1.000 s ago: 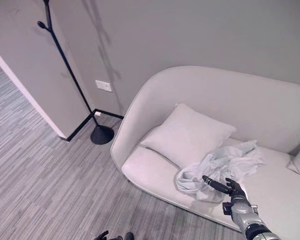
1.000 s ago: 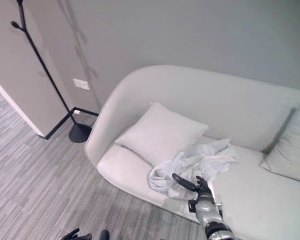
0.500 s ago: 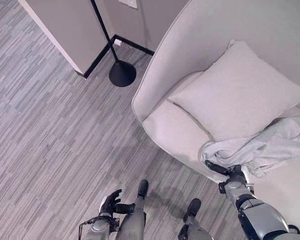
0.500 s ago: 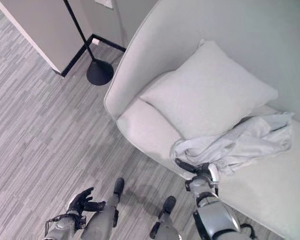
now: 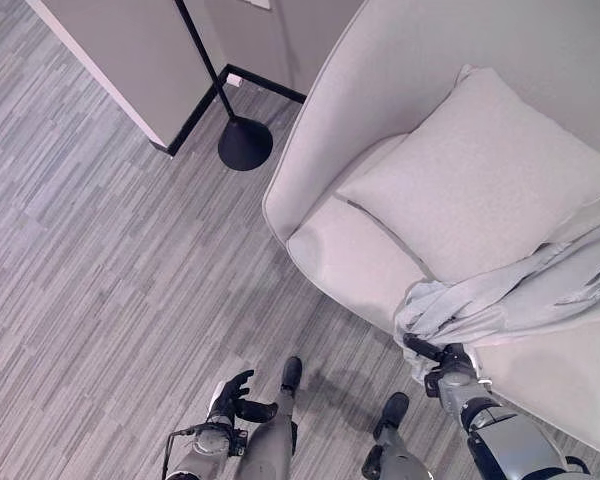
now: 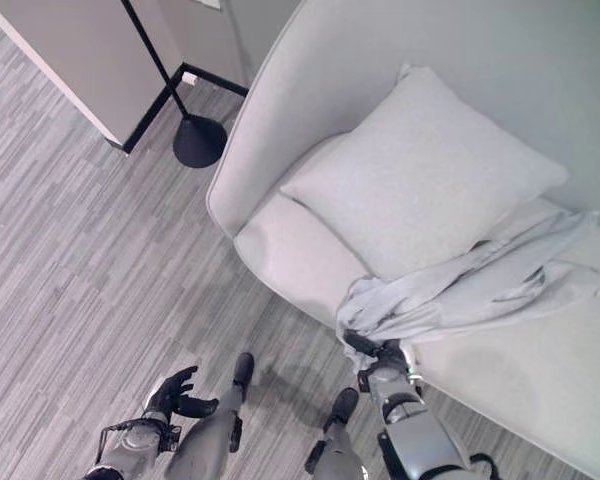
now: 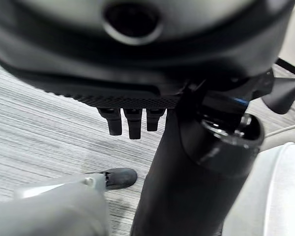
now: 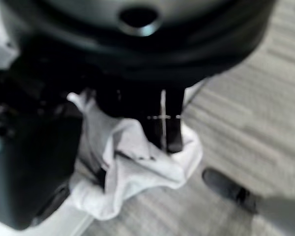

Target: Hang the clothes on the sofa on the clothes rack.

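Observation:
A pale grey garment [image 5: 520, 295] lies stretched across the sofa seat [image 5: 350, 240], and one end hangs over the front edge. My right hand [image 5: 448, 365] is at that edge, shut on the bunched end. In the right wrist view the cloth [image 8: 132, 167] is pinched between the dark fingers [image 8: 160, 123] and the thumb. The black clothes rack stands on the floor left of the sofa, showing its pole [image 5: 202, 50] and round base [image 5: 245, 145]. My left hand [image 5: 230, 398] hangs low over the floor, fingers [image 7: 130, 120] relaxed and holding nothing.
A large pale pillow [image 5: 480, 180] leans on the sofa back beside the garment. A wall corner with a black skirting [image 5: 195, 110] stands right behind the rack's base. Grey striped floor [image 5: 100, 260] spreads between the sofa and the rack.
The camera tilted down early on. Since then my right hand has drawn back to the sofa's front edge, pulling the garment taut and partly off the seat.

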Motion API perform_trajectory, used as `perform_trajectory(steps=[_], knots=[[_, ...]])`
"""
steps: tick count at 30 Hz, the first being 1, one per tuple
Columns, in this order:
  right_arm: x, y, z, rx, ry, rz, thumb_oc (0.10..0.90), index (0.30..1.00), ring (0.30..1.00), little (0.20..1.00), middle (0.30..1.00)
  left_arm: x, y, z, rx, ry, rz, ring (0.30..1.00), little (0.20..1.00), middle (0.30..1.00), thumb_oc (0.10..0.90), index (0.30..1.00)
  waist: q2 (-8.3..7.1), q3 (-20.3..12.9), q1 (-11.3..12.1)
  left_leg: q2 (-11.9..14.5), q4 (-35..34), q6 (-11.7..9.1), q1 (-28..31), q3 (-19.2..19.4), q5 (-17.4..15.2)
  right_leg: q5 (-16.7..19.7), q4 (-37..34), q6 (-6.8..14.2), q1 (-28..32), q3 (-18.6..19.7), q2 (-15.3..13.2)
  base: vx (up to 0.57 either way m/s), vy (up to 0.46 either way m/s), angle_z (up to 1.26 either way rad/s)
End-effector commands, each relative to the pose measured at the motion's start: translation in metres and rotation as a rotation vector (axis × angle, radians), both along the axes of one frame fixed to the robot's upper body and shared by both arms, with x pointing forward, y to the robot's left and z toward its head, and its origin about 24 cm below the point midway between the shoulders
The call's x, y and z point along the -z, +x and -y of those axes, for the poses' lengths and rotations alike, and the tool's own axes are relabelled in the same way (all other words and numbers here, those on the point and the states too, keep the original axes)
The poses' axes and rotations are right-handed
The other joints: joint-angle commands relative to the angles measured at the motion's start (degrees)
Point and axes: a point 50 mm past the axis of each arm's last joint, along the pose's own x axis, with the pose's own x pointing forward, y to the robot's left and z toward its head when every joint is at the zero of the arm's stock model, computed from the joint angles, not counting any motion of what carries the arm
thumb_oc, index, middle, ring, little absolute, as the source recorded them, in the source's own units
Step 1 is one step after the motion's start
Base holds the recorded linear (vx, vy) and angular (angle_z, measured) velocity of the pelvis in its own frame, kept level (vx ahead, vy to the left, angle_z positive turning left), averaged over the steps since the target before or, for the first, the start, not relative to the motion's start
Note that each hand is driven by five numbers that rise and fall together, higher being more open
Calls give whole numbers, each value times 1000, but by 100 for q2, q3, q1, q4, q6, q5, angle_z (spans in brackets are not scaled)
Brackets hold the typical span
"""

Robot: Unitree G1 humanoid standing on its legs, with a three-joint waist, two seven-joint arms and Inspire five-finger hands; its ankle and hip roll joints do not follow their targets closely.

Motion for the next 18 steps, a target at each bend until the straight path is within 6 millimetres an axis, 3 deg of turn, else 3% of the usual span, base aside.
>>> perform_trajectory(steps=[1, 5, 6, 11, 16, 17, 18], knots=[[0, 3, -12, 135, 229, 169, 400, 300, 300, 300, 300, 8, -12, -2, 59, 67, -43, 900, 900, 900, 800, 900, -199, -454, -59, -119, -168, 166, -50, 338, -485, -197, 48, 207, -112, 441, -374, -18, -22, -4], [-10, 13, -33, 178, 427, 343, 400, 300, 300, 300, 300, 10, -17, -5, 32, 59, -66, 900, 900, 900, 800, 900, -280, -496, -145, -72, -168, 162, 75, 431, -536, -216, 48, 201, -66, 537, -348, -18, -17, -20], [-20, 17, -43, 168, 524, 454, 400, 300, 300, 300, 300, 12, -20, -5, 11, 44, -73, 900, 900, 900, 800, 900, -326, -549, -208, -44, -168, 158, 158, 496, -565, -231, 48, 202, -37, 587, -337, -12, -25, -38], [-46, 20, -46, 116, 626, 643, 400, 300, 300, 300, 300, 16, -34, -9, -8, 30, -104, 900, 900, 900, 800, 900, -430, -794, -301, 8, -168, 167, 430, 602, -662, -294, 48, 203, 160, 649, -323, 27, -25, -17], [-96, 28, -38, 4, 631, 887, 400, 300, 300, 300, 300, 18, -44, -16, -13, 38, -131, 900, 900, 900, 800, 900, -496, -1152, -337, 47, -168, 177, 861, 753, -798, -440, 48, 213, 484, 743, -277, 48, -17, -12], [-96, 28, -38, 4, 631, 887, 400, 300, 300, 300, 300, 18, -44, -16, -13, 38, -131, 900, 900, 900, 800, 900, -496, -1145, -331, 49, -168, 176, 874, 758, -802, -442, 48, 213, 494, 748, -276, 79, -17, -20], [-129, 23, -34, -74, 600, 1067, 400, 300, 300, 300, 300, 16, -43, -18, -8, 40, -110, 900, 900, 900, 800, 900, -503, -1352, -338, 65, -168, 179, 1109, 825, -880, -528, 48, 210, 673, 778, -246, 83, -19, -12]])
